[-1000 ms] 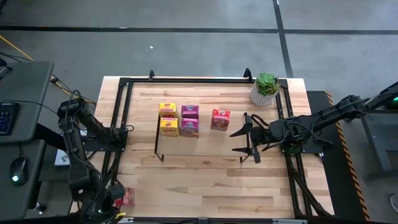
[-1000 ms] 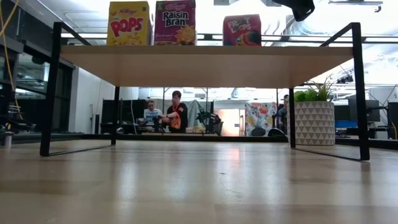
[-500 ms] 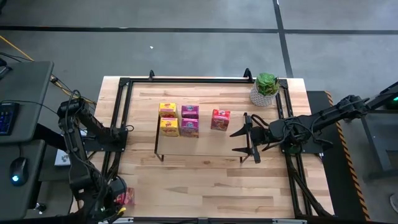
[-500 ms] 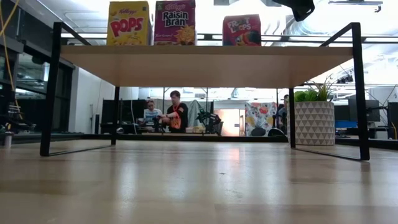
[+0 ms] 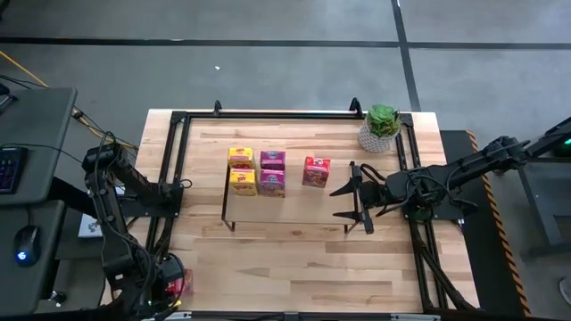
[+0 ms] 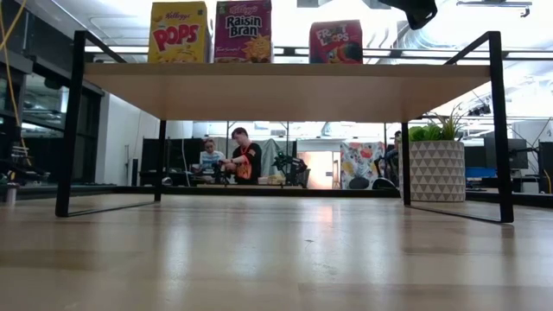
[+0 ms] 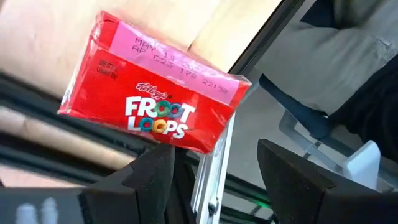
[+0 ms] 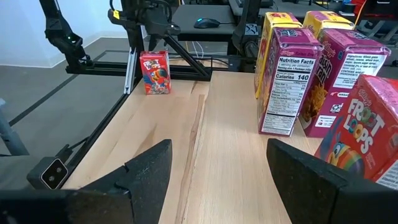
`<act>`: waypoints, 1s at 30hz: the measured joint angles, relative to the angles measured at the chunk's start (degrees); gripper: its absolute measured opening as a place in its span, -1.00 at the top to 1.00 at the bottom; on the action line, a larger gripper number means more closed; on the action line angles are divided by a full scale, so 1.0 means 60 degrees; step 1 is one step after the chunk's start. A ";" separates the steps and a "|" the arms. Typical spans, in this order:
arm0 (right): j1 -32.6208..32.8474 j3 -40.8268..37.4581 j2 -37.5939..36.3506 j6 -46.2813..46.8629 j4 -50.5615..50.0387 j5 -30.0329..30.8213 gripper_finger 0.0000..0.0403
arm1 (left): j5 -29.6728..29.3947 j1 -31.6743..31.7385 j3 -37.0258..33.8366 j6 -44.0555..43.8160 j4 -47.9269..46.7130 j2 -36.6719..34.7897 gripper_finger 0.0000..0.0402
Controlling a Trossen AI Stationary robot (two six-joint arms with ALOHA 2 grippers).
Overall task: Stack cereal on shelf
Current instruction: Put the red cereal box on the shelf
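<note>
Five cereal boxes (image 5: 270,171) on shelf (image 5: 294,203)

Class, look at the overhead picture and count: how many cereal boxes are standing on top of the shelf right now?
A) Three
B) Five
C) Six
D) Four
B: the shelf carries two yellow boxes, two magenta boxes and one red box. The second red box is still down on the table near the left gripper.

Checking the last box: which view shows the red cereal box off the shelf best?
Left wrist view: the red cereal box is close up in its upper left. Right wrist view shows it small, high view half hidden, low view not at all.
</note>
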 joint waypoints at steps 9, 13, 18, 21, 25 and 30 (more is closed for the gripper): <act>0.0000 -0.0001 0.0000 0.0029 0.0000 0.0000 -0.27 | -0.0305 0.0350 0.0000 0.0980 -0.0067 0.0295 -0.10; 0.0000 0.0000 0.0000 0.0032 0.0000 0.0000 -0.27 | -0.0306 0.0477 0.0000 0.1734 -0.0064 0.0618 -0.10; 0.0000 -0.0002 0.0000 0.0033 0.0002 0.0000 -0.27 | -0.0622 0.0710 -0.0004 0.3089 -0.0079 0.1006 -0.10; 0.0000 -0.0003 0.0000 0.0037 0.0000 0.0000 -0.27 | -0.1369 0.0882 -0.0004 0.4117 -0.0311 0.1309 -0.10; 0.0000 0.0000 0.0000 0.0099 -0.0004 0.0000 -0.27 | -0.1780 0.1277 -0.0004 0.5224 -0.0593 0.1803 -0.10; 0.0000 0.0000 0.0000 0.0102 -0.0016 0.0000 -0.27 | -0.1717 0.1835 -0.0004 0.6347 -0.0491 0.2253 -0.10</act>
